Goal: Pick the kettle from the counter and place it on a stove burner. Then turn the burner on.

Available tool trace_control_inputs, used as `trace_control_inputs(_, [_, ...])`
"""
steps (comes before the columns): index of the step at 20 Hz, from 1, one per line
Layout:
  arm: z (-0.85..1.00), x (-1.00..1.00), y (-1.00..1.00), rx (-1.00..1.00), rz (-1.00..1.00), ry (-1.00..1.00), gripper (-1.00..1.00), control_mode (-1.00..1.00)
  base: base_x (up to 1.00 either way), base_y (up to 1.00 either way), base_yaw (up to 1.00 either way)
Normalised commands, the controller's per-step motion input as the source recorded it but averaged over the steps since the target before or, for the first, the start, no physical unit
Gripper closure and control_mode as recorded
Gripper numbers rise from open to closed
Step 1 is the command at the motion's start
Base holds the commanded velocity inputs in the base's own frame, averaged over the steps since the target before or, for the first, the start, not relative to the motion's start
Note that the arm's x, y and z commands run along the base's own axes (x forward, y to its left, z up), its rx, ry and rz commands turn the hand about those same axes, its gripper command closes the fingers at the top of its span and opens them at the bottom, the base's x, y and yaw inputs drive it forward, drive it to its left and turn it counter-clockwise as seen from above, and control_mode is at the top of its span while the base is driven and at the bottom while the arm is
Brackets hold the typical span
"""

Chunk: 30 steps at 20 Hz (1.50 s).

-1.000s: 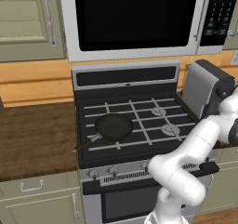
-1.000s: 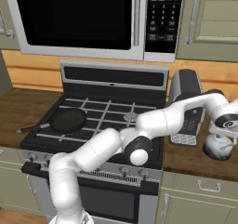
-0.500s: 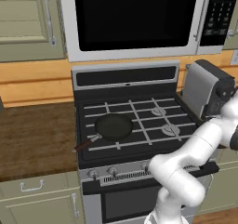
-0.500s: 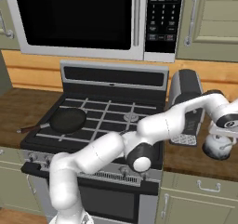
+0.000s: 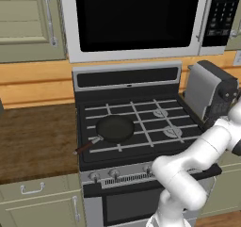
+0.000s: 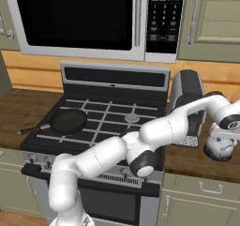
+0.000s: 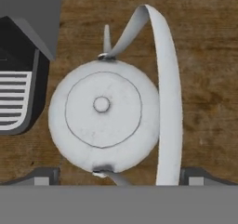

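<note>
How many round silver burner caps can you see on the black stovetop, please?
2: one silver burner cap sits at the right rear, the other cap at the right front. The black frying pan may hide more.

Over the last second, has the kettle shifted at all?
No. In the right base view the kettle sits at the same spot on the counter as before, just right of the coffee machine.

coffee machine: cut by left edge | hand point(image 7: 119, 175): fingertips barely visible
</note>
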Motion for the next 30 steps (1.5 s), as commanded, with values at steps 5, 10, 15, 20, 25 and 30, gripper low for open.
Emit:
trace_control_inputs(5, [0.00, 0.00, 0.04, 0.00, 0.00, 0.00, 1.00, -1.00, 0.00, 0.00, 0.00])
trace_control_inputs(10, [0.00, -0.05, 0.00, 0.00, 0.00, 0.00, 1.00, -1.00, 0.00, 0.00, 0.00])
trace_control_inputs(15, [0.03, -0.27, 0.00, 0.00, 0.00, 0.00, 1.00, -1.00, 0.00, 0.00, 0.00])
trace_control_inputs(20, [0.37, -0.56, 0.06, -0.03, 0.00, 0.00, 1.00, -1.00, 0.00, 0.00, 0.00])
trace_control_inputs(25, [0.55, -0.65, 0.41, -0.11, 0.00, 0.00, 1.00, -1.00, 0.00, 0.00, 0.00])
trace_control_inputs(30, [0.30, -0.51, 0.68, -0.12, 0.00, -0.05, 1.00, -1.00, 0.00, 0.00, 0.00])
